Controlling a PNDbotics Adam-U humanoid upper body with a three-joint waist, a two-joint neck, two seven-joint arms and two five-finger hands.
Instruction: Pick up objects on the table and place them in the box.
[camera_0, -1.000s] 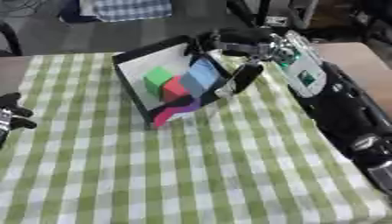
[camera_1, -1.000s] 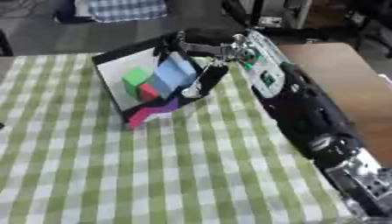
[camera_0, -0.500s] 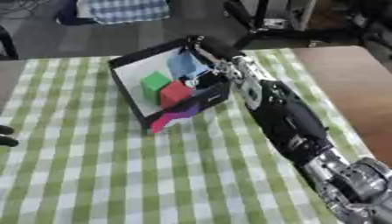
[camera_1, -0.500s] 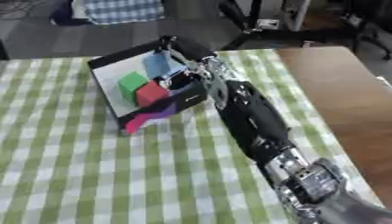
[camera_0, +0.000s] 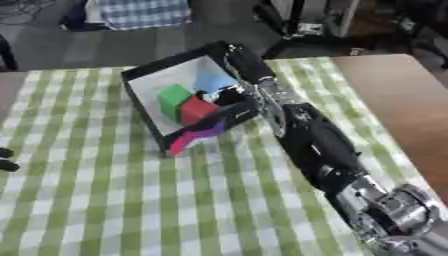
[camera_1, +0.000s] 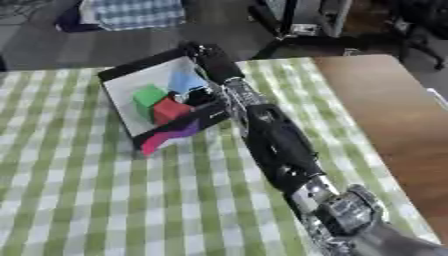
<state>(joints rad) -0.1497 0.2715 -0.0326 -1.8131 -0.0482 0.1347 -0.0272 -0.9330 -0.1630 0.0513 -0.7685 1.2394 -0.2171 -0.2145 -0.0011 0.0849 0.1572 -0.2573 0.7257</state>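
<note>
Apparently nearing completion: box (camera_0: 147, 113) is holding green block (camera_0: 173, 96), red block (camera_0: 198, 109) and blue piece (camera_0: 213, 82); right hand (camera_0: 229, 98) is reaching inside, fingers' state indiscernible; tablecloth (camera_0: 105, 200) around box is showing nothing left.

My right hand (camera_0: 229, 98) was already over the box, holding the blue block, and now its fingers reach inside, beside the red block (camera_0: 198, 109). My arm lies more stretched across the cloth. My left hand (camera_0: 5, 159) has slid almost out of view.

Both head eyes look down, apparently sharing the box (camera_0: 188, 107).
</note>
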